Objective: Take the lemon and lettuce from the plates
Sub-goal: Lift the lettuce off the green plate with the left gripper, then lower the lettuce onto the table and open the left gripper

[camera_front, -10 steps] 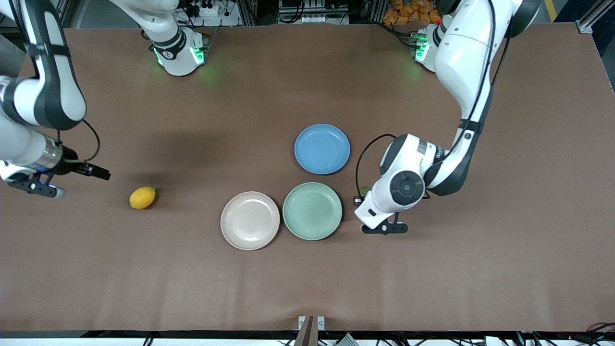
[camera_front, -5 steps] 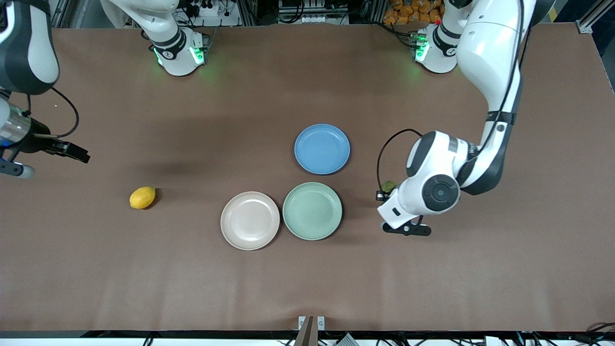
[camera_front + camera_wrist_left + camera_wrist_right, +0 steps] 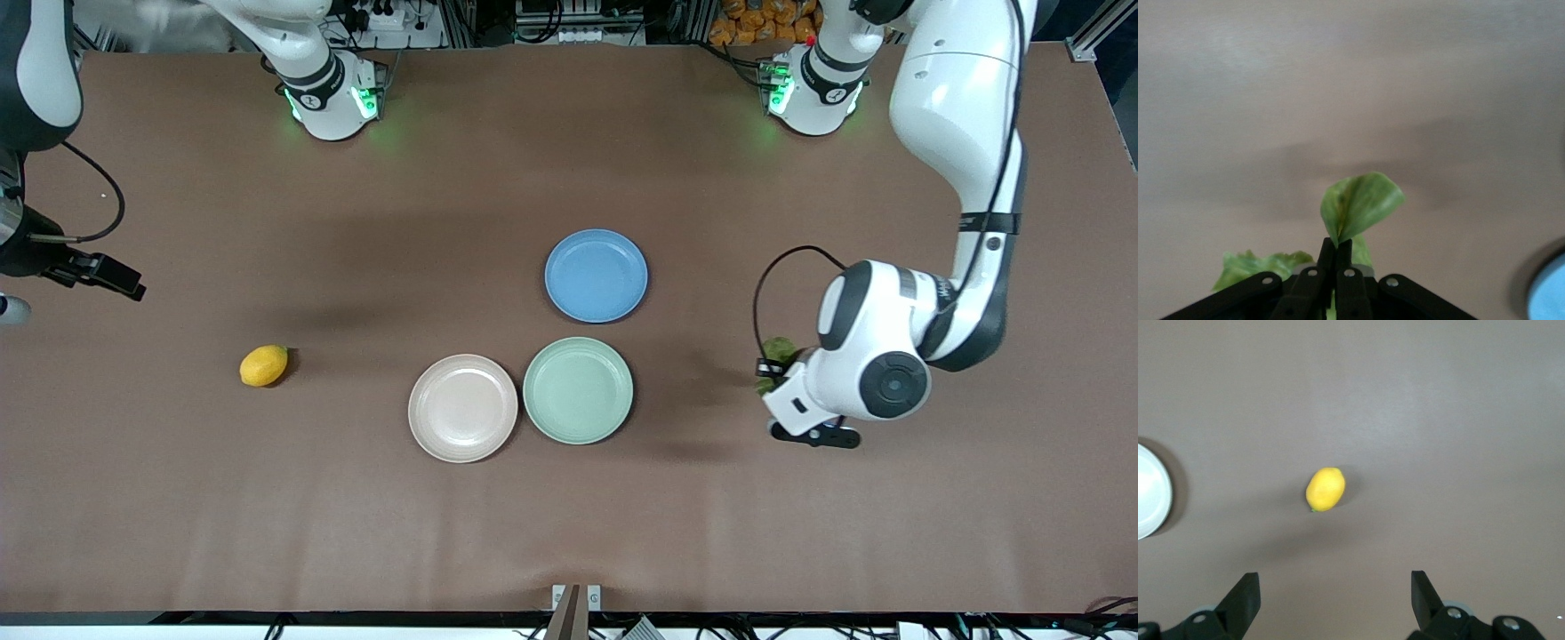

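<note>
right now the left claw [image 3: 1335, 267] is pinched tight on the lettuce [image 3: 1358, 207], holding the leaf up over bare desk [image 3: 800, 533] toward the left arm's end, well apart from the mint plate [image 3: 578, 390]. the lemon [image 3: 264, 365] already lies on the desk toward the right arm's end, apart from the beige plate [image 3: 462, 408], and both plates look bare. the right claw [image 3: 1335, 597] hangs over the desk near the lemon with its fingers spread wide and nothing between them; that arm is still moving up and away from the lemon. the step in hand looks like setting the leaf down. to do it well, lower until the hanging leaf touches the desk before letting go, since a thin leaf may cling to the fingers or drift.
</note>
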{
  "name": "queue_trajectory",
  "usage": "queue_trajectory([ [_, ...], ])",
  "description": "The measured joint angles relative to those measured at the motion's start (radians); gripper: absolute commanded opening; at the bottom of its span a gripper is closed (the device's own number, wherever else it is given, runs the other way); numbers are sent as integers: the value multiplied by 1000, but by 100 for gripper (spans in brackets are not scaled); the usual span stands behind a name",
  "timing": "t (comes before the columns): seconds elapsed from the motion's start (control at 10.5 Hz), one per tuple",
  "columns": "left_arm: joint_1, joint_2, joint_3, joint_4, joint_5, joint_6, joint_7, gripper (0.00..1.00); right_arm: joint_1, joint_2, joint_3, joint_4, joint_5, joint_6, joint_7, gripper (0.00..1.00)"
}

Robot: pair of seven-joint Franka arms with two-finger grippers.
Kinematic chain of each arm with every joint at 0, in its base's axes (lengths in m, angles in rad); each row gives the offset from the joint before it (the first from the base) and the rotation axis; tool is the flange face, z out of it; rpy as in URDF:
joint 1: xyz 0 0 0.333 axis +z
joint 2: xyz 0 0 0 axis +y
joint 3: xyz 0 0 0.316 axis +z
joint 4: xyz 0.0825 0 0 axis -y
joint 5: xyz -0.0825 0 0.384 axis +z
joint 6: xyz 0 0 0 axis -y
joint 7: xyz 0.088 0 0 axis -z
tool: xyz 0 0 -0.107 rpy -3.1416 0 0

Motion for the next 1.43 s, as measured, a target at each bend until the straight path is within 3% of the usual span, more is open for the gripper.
queue_trajectory([
  [0.19, 22, 1, 0, -12, 45, -6, 18, 0, 5, -5, 2, 19, 77, -8, -1, 100],
  [0.57, 51, 40, 1, -23, 80, 2, 57, 0, 19, -48, 2, 89, 103, -101, -2, 100],
  [0.67, 61, 53, 1, -23, 90, 13, 73, 11, 25, -56, 2, 124, 103, -139, -2, 100],
  [0.76, 69, 64, 1, -23, 92, 28, 84, 11, 28, -62, 0, 140, 102, -161, -2, 100],
  [0.86, 73, 72, 1, -23, 92, 37, 90, 19, 34, -62, -7, 144, 98, -171, -2, 100],
  [0.95, 75, 78, 1, -23, 92, 46, 92, 74, 56, -62, -29, 144, 87, -174, -2, 100],
  [1.05, 75, 82, 1, -23, 93, 50, 93, 100, 82, -62, -51, 144, 79, -174, -2, 100],
  [1.24, 73, 84, 0, -23, 107, 51, 100, 100, 111, -62, -71, 145, 71, -174, -2, 100],
  [1.43, 70, 84, -2, -23, 126, 52, 102, 100, 208, -62, -167, 152, 67, -174, -2, 100],
])
